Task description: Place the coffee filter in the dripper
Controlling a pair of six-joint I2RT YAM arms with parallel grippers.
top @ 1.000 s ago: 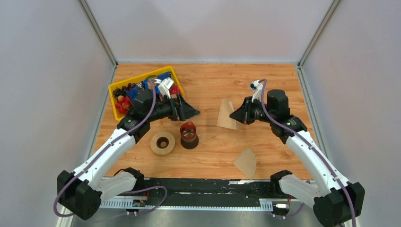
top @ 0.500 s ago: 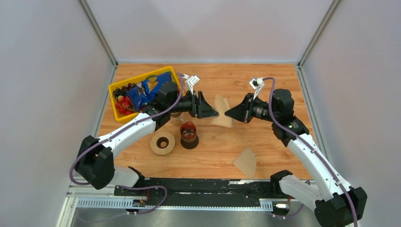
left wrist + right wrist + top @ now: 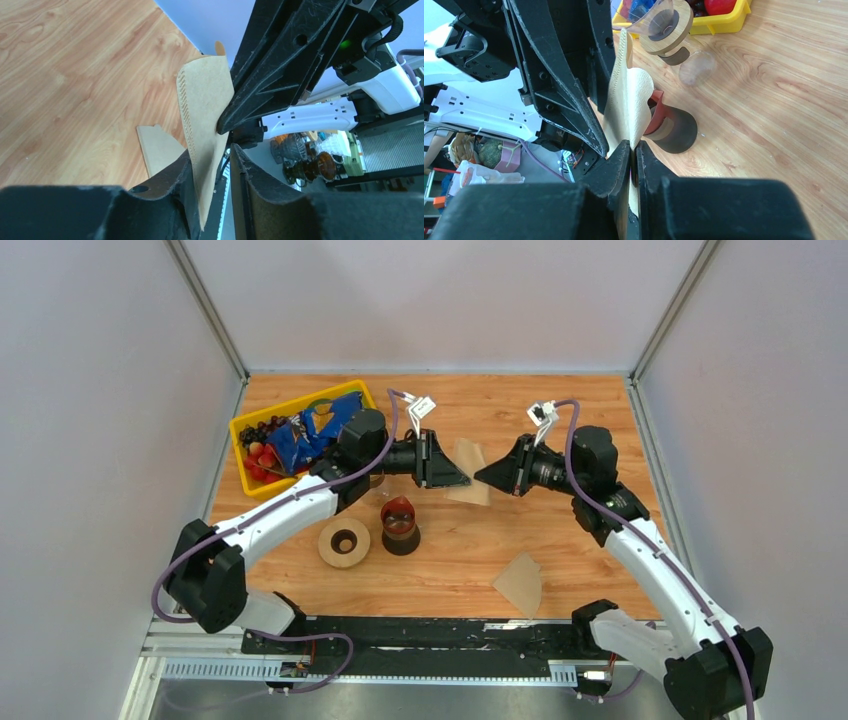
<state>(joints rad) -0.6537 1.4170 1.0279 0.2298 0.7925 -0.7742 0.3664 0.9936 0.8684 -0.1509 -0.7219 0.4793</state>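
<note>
1. Coffee filter [image 3: 468,472], a thin light-tan paper cone, was up off the wooden table [image 3: 590,410], mid-frame in the top view, between the two gripper tips.
2. Right gripper [image 3: 482,478] was clamped on the coffee filter. In the right wrist view its fingers [image 3: 616,167] were pressed together on the lower edge of the paper [image 3: 626,107], bottom centre of frame.
3. Left gripper [image 3: 462,481] was not pinching. In the left wrist view its jaws stood apart with the filter [image 3: 205,110] hanging between them. The paper sat close to one finger [image 3: 182,172], with a visible gap to the other.
4. Clear pinkish ribbed cone dripper with a tan wooden collar [image 3: 667,25] stood upright on the table at the top centre of the right wrist view, just in front of the yellow bin [image 3: 724,22]. It was apart from the filter, and in the top view it was mostly hidden behind the left arm.
5. Dark red-brown piece on a black base [image 3: 400,524] stood centre-left, with the tan ring disc with a dark hole [image 3: 343,542] just left of it.
6. Second flat tan paper filter [image 3: 520,583] lay on the table, lower right of centre.
</note>
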